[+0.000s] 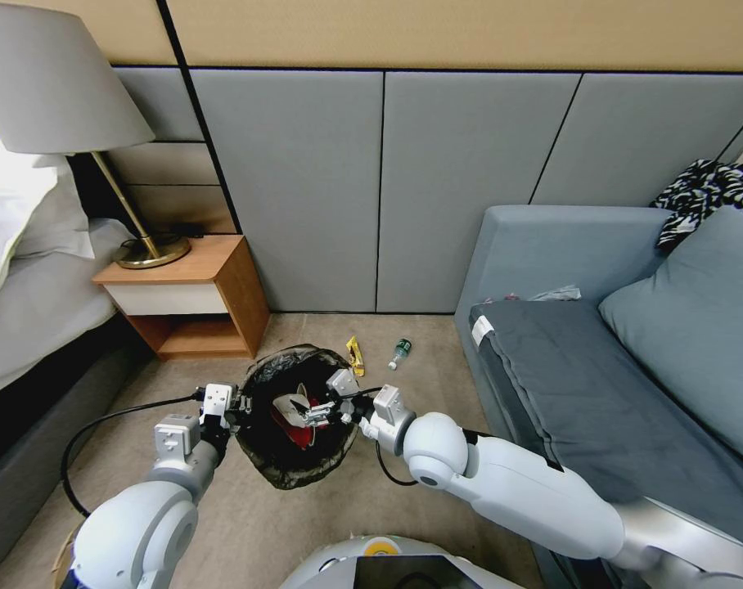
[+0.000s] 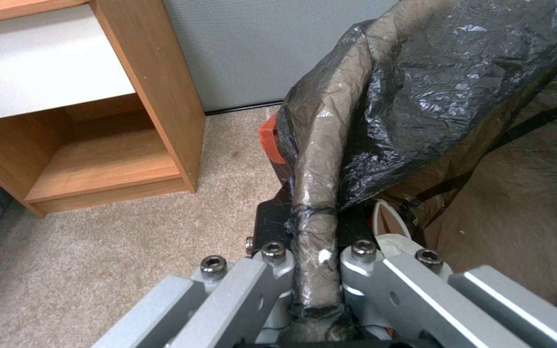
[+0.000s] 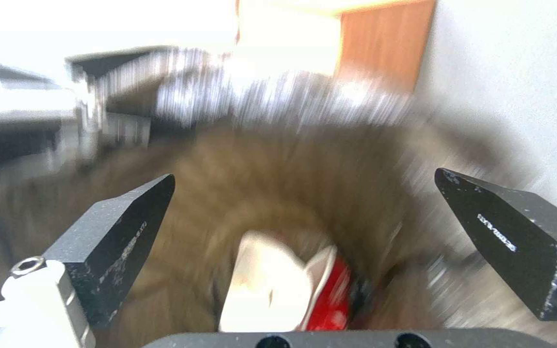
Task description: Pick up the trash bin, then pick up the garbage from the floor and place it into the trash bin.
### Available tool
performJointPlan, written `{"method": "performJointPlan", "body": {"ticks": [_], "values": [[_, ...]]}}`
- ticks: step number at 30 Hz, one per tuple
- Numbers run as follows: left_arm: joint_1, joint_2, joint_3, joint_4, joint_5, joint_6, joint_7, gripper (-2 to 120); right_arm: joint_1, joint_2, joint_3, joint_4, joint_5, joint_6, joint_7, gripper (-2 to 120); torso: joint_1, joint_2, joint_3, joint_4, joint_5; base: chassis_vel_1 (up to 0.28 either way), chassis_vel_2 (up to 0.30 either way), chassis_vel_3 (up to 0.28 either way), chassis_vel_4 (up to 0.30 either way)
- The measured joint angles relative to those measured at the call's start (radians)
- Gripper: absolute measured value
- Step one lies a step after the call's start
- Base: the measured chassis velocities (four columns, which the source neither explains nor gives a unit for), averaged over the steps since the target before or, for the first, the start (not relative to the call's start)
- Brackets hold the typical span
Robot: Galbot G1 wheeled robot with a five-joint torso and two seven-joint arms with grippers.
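While the left hand [image 1: 239, 406] grips the bin [image 1: 294, 469] rim, the right hand [image 1: 316, 411] hangs wide open over the carton [image 1: 299, 425] inside.

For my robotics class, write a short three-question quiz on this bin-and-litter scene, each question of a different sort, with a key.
1. True or false: the left end effector is shut on the bag-covered rim of the trash bin.
2. Which pieces of garbage lie on the carpet between the bin and the wall? A) a yellow wrapper and a small bottle; B) a tissue and a can; C) nothing.
3. Fill in: the right end effector is over the bin's mouth with its fingers ____, and a red-and-white carton lies inside the bin.

Key: 1 true; 2 A; 3 open.
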Motion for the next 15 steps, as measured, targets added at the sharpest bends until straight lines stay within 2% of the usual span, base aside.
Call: {"method": "performJointPlan", "body": {"ticks": [10, 13, 15], "values": [[0.001, -0.001, -0.001, 0.003, 0.001, 0.0, 0.0, 1, -0.062, -0.055, 0.181, 0.1, 0.036, 0.042, -0.048, 100, 0.0, 0.0, 0.0, -0.0001, 0.0, 0.0, 0.0, 0.0, 0.0], [0.002, -0.002, -0.002, 0.003, 0.003, 0.0, 0.0, 1, -0.162, -0.081, 0.266, 0.13, 0.016, 0.071, -0.073, 100, 0.0, 0.0, 0.0, -0.0002, 0.0002, 0.0, 0.0, 0.0, 0.0], [0.002, -0.002, -0.002, 0.004, 0.003, 0.0, 0.0, 1, -0.194, -0.09, 0.28, 0.135, 0.003, 0.087, -0.072, 100, 0.0, 0.0, 0.0, -0.0001, 0.0002, 0.0, 0.0, 0.0, 0.0]]}}
